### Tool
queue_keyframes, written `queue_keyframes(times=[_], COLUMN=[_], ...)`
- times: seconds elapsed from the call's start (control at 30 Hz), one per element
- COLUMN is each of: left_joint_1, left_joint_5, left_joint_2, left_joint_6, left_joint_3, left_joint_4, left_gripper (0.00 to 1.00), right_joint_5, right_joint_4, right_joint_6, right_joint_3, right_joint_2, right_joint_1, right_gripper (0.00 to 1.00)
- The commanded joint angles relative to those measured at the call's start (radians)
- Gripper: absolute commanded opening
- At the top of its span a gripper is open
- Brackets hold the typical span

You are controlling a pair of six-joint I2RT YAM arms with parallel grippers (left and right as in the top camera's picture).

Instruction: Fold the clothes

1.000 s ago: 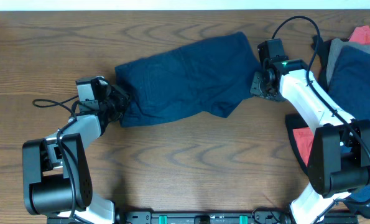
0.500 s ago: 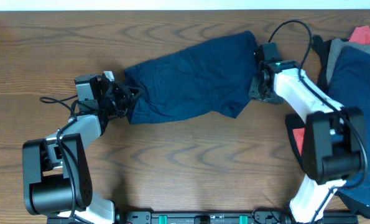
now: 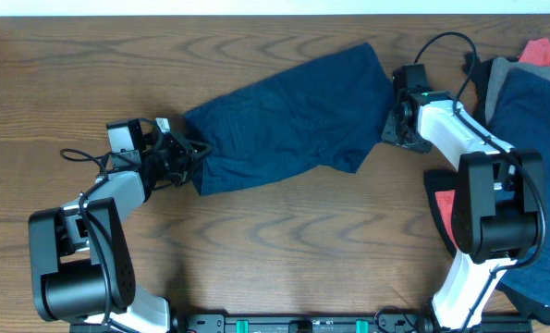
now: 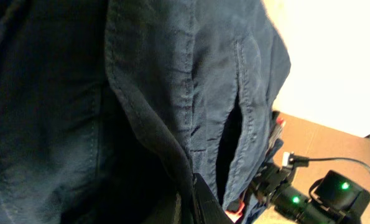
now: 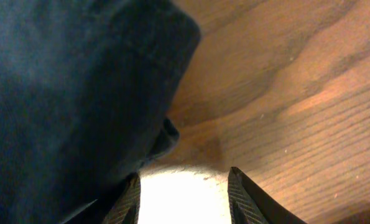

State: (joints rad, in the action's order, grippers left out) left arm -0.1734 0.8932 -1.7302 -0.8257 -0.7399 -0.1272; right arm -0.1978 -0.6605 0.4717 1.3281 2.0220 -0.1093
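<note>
Our left hand [image 3: 189, 152] pinches the dark navy denim-like garment [image 3: 284, 116]; our right hand [image 5: 185, 199] gapes beside it — a lone pull could bunch it.

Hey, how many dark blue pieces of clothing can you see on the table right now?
2. The spread navy garment lies across the middle of the table; the second navy garment tops the pile at the right edge. More may be hidden under it.

A brown wood-grain table [image 3: 284, 242] fills the view.
</note>
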Motion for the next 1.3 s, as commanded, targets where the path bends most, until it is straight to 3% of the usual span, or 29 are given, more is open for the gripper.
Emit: queue_keyframes(times=[0.0,0.13,0.23,0.43,0.67,1.27], left_joint_1=[-0.003,-0.003,-0.003,-0.003,-0.003,-0.003], left_joint_5=[0.034,0.034,0.034,0.035,0.035,0.038], left_joint_2=[-0.005,-0.005,-0.005,-0.005,-0.005,-0.005], left_joint_6=[0.067,0.067,0.067,0.067,0.074,0.074], left_joint_3=[-0.008,-0.008,-0.008,-0.008,-0.008,-0.008], left_joint_4=[0.015,0.014,0.014,0.015,0.020,0.023], left_gripper=[0.06,0.06,0.06,0.06,0.05,0.06], right_joint_5=[0.062,0.124,0.153,0.209,0.210,0.131], right_joint_4=[-0.005,-0.012,-0.011,0.025,0.019,-0.068], right_joint_6=[-0.036,-0.036,-0.035,-0.036,-0.036,-0.023], right_joint_3=[0.015,0.038,0.065,0.091,0.081,0.083], right_joint_2=[-0.006,-0.035,-0.055,-0.056,-0.016,-0.018], right_joint_1=[0.005,0.005,0.005,0.004,-0.008,0.005], right_gripper=[0.45,0.35,0.33,0.14,0.02,0.01])
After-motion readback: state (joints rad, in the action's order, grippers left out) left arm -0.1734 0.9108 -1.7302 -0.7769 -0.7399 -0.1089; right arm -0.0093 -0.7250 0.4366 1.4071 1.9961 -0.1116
